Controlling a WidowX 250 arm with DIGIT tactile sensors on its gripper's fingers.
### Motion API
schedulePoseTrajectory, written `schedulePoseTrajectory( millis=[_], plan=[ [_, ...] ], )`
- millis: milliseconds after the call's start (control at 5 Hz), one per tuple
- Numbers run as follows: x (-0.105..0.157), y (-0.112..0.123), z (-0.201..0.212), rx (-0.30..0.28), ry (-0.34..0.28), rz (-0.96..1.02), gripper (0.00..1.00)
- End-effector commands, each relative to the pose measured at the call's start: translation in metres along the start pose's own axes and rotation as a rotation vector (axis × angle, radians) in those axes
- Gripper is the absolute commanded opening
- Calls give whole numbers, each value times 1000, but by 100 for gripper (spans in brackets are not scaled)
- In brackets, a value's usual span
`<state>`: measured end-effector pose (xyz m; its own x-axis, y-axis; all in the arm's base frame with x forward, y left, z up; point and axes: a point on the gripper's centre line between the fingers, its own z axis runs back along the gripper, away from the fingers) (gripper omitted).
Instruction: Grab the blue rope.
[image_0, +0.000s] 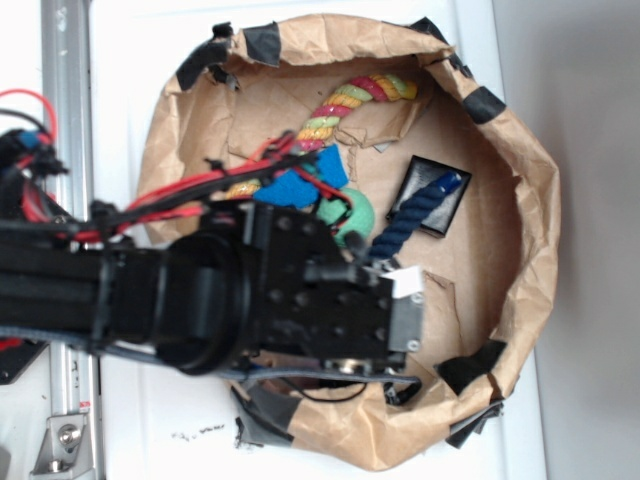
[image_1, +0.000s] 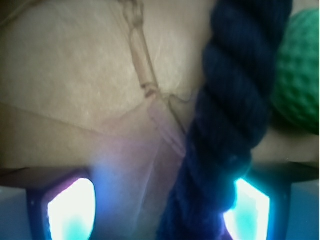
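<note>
the blue rope is seen between the spread fingers of the gripper, nearer one; it should be centred before being squeezed.

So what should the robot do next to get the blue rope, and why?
Probably nudge a little toward the blue rope, then close. In the wrist view the rope runs down between the two glowing fingertips, but hard against one of them, with brown paper filling the rest of the gap. The gripper looks open and low already, so centring first should give a firmer pinch.
</note>
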<state>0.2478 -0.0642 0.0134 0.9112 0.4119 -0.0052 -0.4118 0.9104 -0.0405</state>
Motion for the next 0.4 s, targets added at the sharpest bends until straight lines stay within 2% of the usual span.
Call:
schedulePoseTrajectory(
  millis=[0,200],
  plan=[
    [25,22,28,-112,-166,-100,0],
    [53,30,45,-82,-225,-144,0]
  ],
)
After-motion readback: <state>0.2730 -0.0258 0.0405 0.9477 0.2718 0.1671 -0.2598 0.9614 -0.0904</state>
